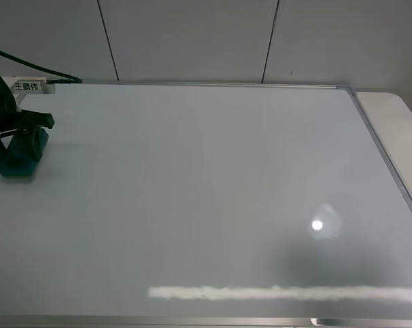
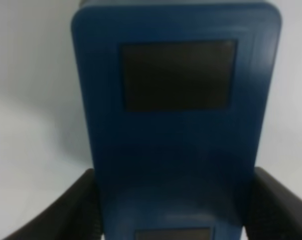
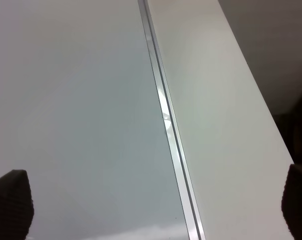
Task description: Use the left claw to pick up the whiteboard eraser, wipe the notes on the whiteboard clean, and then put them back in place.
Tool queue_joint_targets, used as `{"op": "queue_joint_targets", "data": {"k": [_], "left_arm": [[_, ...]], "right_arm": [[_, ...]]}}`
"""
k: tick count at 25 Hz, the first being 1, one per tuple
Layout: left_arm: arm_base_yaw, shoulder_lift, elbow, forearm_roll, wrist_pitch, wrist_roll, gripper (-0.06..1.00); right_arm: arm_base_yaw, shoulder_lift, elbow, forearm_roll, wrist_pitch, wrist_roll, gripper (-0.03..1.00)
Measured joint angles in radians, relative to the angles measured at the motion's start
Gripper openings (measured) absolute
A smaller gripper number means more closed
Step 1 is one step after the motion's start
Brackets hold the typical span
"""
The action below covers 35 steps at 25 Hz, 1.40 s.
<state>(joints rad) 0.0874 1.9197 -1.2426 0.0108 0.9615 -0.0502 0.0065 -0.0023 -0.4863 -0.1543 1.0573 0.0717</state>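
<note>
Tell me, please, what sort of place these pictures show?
Probably an indoor robot test bench in an office or lab: a large whiteboard lies flat on a white table, a plain panelled wall stands behind it, and the left claw grips a whiteboard eraser on the board.

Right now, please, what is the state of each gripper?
Left gripper: closed on the eraser.
Right gripper: open, holding nothing.
</note>
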Motion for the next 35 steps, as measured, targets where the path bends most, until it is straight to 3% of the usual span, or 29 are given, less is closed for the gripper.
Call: {"op": "queue_joint_targets", "data": {"k": [7, 23, 28, 35], "left_arm": [[0.0, 0.0, 0.0, -0.046, 0.001, 0.107, 0.56], [0.0, 0.0, 0.0, -0.048, 0.008, 0.095, 0.57], [0.0, 0.0, 0.0, -0.048, 0.008, 0.105, 0.92], [0.0, 0.0, 0.0, -0.048, 0.002, 0.109, 0.99]], "right_arm": [[0.0, 0.0, 0.0, 0.0, 0.0, 0.0, 0.99], [0.0, 0.0, 0.0, 0.0, 0.0, 0.0, 0.99], [0.0, 0.0, 0.0, 0.0, 0.0, 0.0, 0.99], [0.0, 0.0, 0.0, 0.0, 0.0, 0.0, 0.99]]}}
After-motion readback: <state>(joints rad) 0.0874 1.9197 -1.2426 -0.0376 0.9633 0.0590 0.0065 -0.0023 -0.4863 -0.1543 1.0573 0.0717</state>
